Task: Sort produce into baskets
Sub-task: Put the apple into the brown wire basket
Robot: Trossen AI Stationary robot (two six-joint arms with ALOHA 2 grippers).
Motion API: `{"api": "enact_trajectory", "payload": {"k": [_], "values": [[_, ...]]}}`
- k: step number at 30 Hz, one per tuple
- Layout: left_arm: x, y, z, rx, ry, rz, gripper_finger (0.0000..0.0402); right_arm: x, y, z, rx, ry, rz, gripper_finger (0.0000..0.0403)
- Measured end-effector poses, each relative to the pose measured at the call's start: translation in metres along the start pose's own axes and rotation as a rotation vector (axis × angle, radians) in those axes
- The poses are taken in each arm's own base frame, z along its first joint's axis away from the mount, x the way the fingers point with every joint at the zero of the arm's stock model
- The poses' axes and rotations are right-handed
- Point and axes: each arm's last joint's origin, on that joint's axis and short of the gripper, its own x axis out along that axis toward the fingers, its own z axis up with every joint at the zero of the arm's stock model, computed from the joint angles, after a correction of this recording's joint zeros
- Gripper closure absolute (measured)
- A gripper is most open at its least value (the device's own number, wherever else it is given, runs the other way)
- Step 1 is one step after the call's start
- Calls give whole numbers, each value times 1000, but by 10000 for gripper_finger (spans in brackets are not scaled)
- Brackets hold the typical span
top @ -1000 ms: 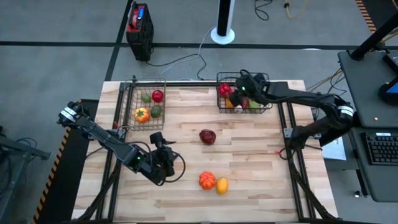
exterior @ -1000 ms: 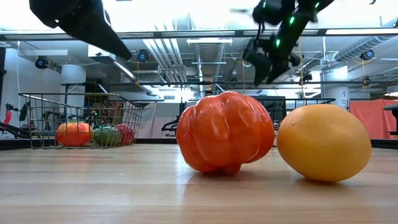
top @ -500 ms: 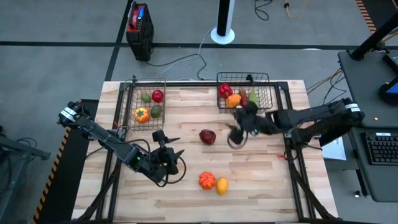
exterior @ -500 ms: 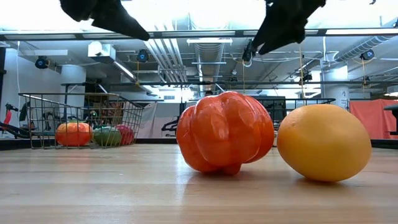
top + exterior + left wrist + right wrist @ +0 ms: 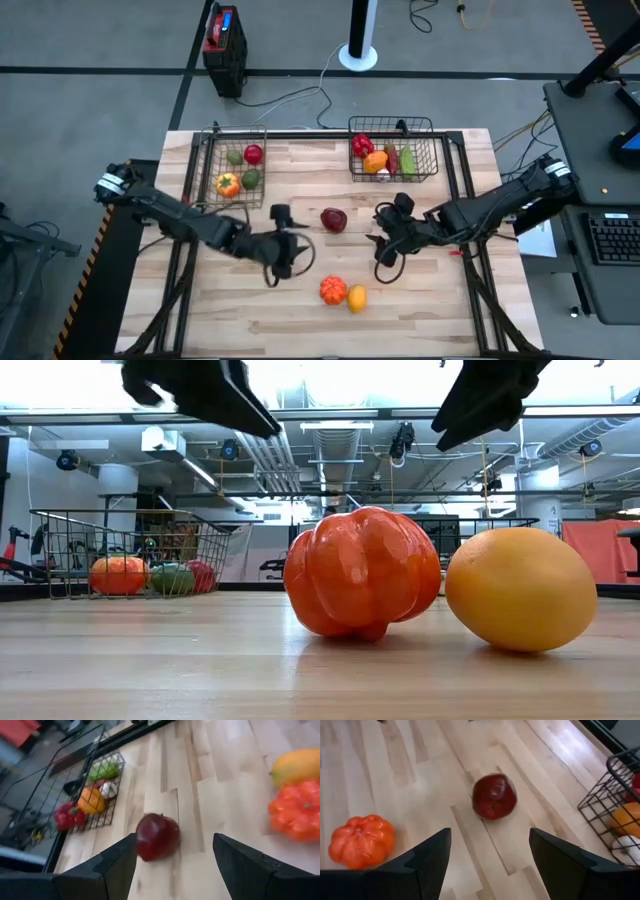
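Mostly the sorting looks done: the table (image 5: 420,310) carries two wire baskets along its far edge, and both already hold produce — the left basket (image 5: 212,160) a green piece, a red one, an orange-and-yellow one and another green, the right basket (image 5: 432,150) a red pepper, an orange piece, a green one and a small white one. Three pieces remain loose on the bare wood: the dark maroon apple (image 5: 333,219) near the table's middle, and nearer the front edge the orange pumpkin (image 5: 332,290) with the yellow lemon (image 5: 357,298) just beside it. Both grippers flank the apple with fingers spread and nothing between them — the left gripper (image 5: 287,250) on its left, near the pumpkin, the right gripper (image 5: 385,235) on its right. Room seems ample: open boards lie between the loose pieces and both baskets, though the two arms sit close enough that reaching for the apple together could crowd them.
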Motion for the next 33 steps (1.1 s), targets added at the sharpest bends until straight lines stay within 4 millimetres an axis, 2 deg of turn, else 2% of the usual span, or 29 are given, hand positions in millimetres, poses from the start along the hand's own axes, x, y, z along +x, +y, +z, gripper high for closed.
{"api": "enact_trajectory", "payload": {"k": [7,13,21,33], "values": [[33,32,-7,120,27,-72,160,5,0,-1,53,-20,-53,136],[60,44,-21,146,93,-106,160,22,1,-9,183,-112,-208,141],[79,43,-24,198,57,-120,160,66,9,-31,313,-196,-217,160],[97,33,-33,207,87,-131,160,103,-7,-46,422,-180,-336,165]]}}
